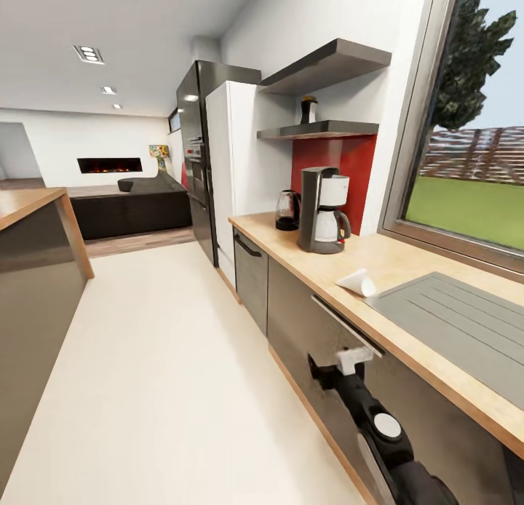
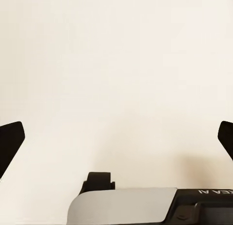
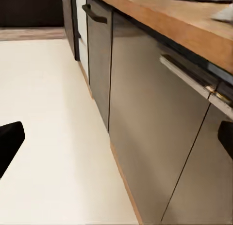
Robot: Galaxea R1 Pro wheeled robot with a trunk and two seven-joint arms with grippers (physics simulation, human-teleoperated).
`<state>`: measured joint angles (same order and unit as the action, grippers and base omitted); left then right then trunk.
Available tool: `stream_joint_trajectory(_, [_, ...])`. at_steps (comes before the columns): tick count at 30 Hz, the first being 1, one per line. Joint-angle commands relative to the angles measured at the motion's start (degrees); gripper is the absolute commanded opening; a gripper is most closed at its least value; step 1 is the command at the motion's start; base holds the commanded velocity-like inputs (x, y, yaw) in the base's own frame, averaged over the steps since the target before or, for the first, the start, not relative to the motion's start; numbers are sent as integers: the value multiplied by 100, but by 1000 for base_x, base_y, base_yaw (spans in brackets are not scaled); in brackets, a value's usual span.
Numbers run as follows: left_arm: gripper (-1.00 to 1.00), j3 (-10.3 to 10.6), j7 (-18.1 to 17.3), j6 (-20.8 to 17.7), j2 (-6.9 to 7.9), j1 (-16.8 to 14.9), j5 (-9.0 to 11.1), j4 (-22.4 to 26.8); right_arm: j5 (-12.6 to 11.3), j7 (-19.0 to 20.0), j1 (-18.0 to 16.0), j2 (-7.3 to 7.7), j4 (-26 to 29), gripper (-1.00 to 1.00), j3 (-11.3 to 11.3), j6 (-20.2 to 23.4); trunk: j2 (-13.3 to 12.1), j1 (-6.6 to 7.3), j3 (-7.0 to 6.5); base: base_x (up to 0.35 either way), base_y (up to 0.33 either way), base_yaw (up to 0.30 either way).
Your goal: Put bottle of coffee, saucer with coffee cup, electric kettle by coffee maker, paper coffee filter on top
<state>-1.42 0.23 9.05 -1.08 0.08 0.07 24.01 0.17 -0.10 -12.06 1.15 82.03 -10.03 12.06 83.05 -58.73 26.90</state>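
1. Kitchen with a pale cream floor (image 1: pixel 160 359) and a long light wood kitchen countertop (image 1: pixel 407 265) over grey cabinet fronts (image 3: pixel 145 118), seen on the robot's right in the head view.
2. Nearest, the right gripper (image 3: pixel 116 137) hangs low by the cabinet fronts, below the countertop edge; its 2 dark fingertips sit wide apart at the frame edges with nothing between them, so it stands open and empty.
3. On the other arm, the left gripper (image 2: pixel 116 137) faces bare floor, its fingers likewise spread and empty.
4. On the countertop, 1 paper coffee filter (image 1: pixel 358 281) lies on its side just beside the steel sink (image 1: pixel 466 323), its open mouth towards the sink and its point towards the coffee maker.
5. Above and ahead of the right gripper lies that filter; by my judgement the right arm is the nearer one and must rise over the edge.
6. Farther along stands 1 coffee maker (image 1: pixel 324 210), with 1 electric kettle (image 1: pixel 287 210) just beside it on the far side.
7. Above the coffee maker, 1 bottle of coffee (image 1: pixel 309 110) stands upright on the kitchen shelf (image 1: pixel 316 131); 1 thicker shelf (image 1: pixel 327 65) hangs higher.
8. Farthest is a fireplace (image 1: pixel 109 164).
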Motion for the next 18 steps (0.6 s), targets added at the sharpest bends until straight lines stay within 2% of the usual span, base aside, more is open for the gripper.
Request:
stream_joint_trajectory(1, [100, -14, 3, 9, 5, 1, 1, 6, 2, -6, -105, 19, 144, 100, 1, 140, 3, 0, 6, 0, 0, 0])
stream_joint_trajectory(7, [100, -16, 4, 9, 33, 1, 1, 12, 8, -73, -667, 184, 588, 100, 33, 489, 3, 0, 6, 0, 0, 0])
stream_joint_trajectory(11, [100, -16, 4, 9, 36, 1, 2, 10, 41, -121, -814, 213, 634, 100, 36, 531, 3, 0, 6, 0, 0, 0])
stream_joint_trajectory(14, [100, -16, 4, 9, 37, 1, 2, 13, 227, -190, -857, 234, 647, 100, 71, 545, 3, 0, 6, 0, 0, 0])
stream_joint_trajectory(17, [100, -16, 4, 9, 37, 1, 2, 12, 410, -218, -877, 307, 652, 100, 549, 555, 3, 0, 6, 0, 0, 0])
stream_joint_trajectory(18, [100, -16, 4, 9, 34, 1, 2, 13, 443, -196, -880, 323, 647, 100, 795, 560, 3, 0, 6, 0, 0, 0])
